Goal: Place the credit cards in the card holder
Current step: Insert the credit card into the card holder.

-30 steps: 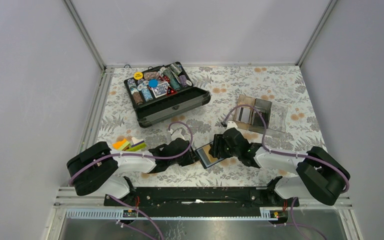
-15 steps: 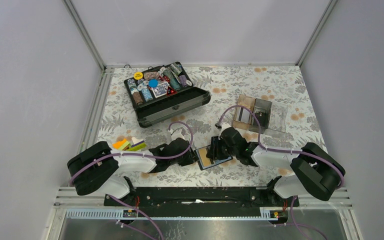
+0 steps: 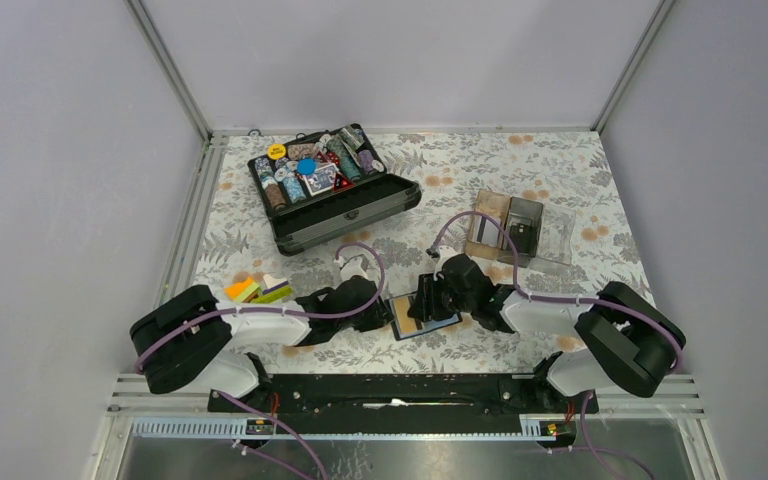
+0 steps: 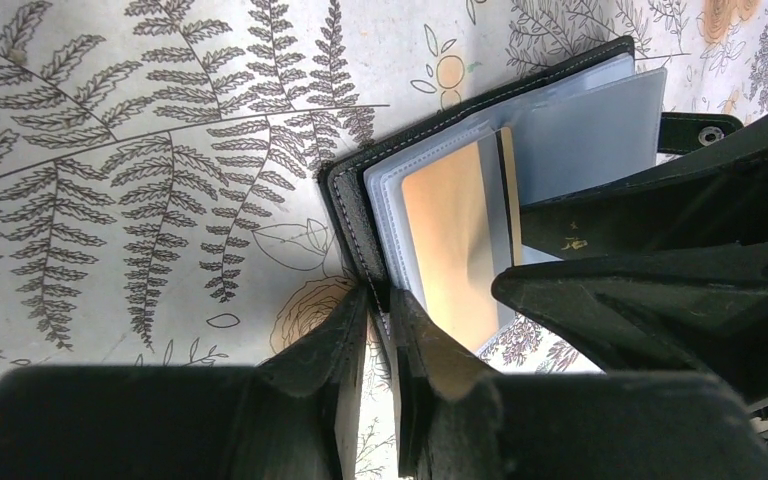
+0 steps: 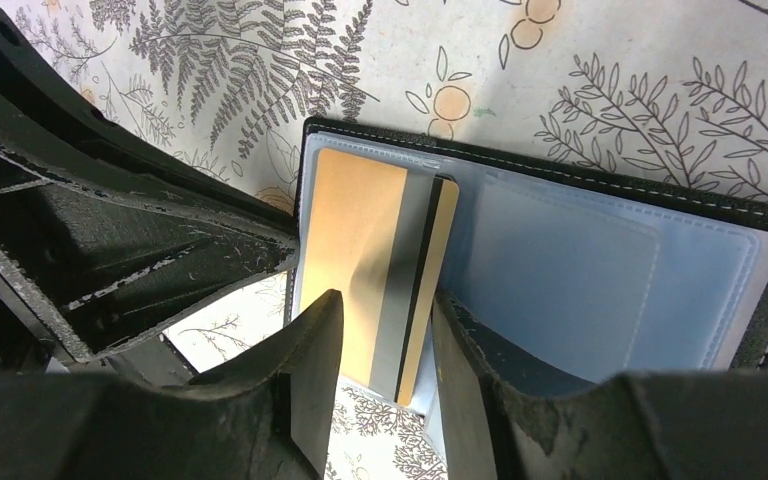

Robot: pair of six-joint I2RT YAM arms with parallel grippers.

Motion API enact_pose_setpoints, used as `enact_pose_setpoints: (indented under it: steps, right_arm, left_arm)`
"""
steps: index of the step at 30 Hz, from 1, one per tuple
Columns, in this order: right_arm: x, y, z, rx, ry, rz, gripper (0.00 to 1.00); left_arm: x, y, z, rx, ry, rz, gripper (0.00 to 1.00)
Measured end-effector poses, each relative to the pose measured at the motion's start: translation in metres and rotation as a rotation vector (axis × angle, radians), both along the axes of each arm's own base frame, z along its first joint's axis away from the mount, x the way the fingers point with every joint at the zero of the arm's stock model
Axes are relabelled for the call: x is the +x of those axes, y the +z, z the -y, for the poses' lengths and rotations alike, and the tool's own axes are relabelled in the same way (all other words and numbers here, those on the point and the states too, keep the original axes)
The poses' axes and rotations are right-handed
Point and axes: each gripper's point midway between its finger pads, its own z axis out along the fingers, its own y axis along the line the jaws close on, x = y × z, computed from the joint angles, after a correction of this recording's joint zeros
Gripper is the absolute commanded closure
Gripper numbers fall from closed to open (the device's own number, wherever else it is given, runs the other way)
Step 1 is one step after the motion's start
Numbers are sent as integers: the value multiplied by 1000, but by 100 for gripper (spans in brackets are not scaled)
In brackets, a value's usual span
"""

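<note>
Now the card holder (image 5: pixel 600 280) lies open and flat on the fern-patterned table (image 3: pixel 560 170), near the front edge and between the two arms. Its black cover is underneath and its blue-grey clear pockets face up.

The left gripper (image 4: pixel 378 300) comes from the left side. Its two fingers are almost together and pinch the black edge of the holder around the middle of its left side, so this pincer is grasping the holder.

A tan credit card (image 5: pixel 360 230) with a dark stripe lies on the left page of the holder. Its far end sits in the clear pocket there, and its striped right edge sticks out of the pocket, toward the fold.

The right gripper (image 5: pixel 385 300) is directly over the card. Its fingers stand partly apart and the card's face shows in the gap between them. One finger covers the plain side of the card, and the other is at the edge next to the stripe. Whether they really clench the card, I cannot tell.

Farther back on the left stands an open black chip case (image 3: pixel 340 195) full of chips. A clear tray (image 3: pixel 535 228) is at the back right, with some flat pieces inside that are too small to tell. A small coloured stack (image 3: pixel 257 290) lies beside the left arm.
</note>
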Motion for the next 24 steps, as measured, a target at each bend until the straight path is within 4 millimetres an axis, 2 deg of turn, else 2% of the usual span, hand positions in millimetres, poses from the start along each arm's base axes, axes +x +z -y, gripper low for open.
enact_pose_setpoints:
  steps: [3,5,8,10,13,16,19,20,24]
  right_arm:
    - [0,0,-1,3,6,1,50]
    - [-1,1,-1,4,13,3,45]
    - [-4,7,0,-5,22,0,37]
    - [-5,15,3,-18,18,13,29]
    - [4,39,11,-50,-23,69,19]
    - [22,73,22,-85,-86,147,14]
    - [47,99,42,-128,-169,197,12]
    - [56,103,52,-149,-203,203,10]
    - [86,104,109,-269,-359,195,7]
  left_arm:
    - [0,0,-1,6,-2,4,80]
    - [0,0,-1,7,-4,7,75]
    - [1,3,-5,14,-7,14,62]
    - [1,7,-11,23,-9,22,49]
    - [3,18,-20,23,-3,46,33]
    - [6,36,-31,19,0,91,16]
    - [9,51,-43,19,0,132,5]
    - [11,55,-49,26,2,139,2]
    - [20,74,-71,60,7,160,1]
